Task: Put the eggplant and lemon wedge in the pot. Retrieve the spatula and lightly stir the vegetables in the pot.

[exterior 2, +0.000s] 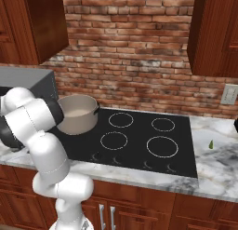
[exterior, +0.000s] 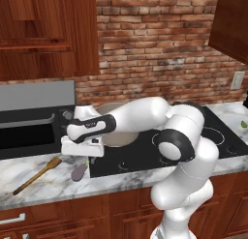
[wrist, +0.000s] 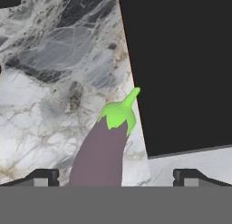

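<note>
Low over the counter, the wide-open tool (wrist: 115,175) straddles the eggplant (wrist: 102,150).

Two base views show the pot (exterior 2: 77,113) from behind the arm; hand view looks down close on the eggplant (wrist: 102,150).

The arm reaches forward and to its left, forearm roughly level, hand pointing down. The gripper (wrist: 115,178) stands wide open, fingertips (wrist: 45,177) well apart, nothing clasped between them. In the left base view the gripper (exterior: 83,156) hangs low.
</note>
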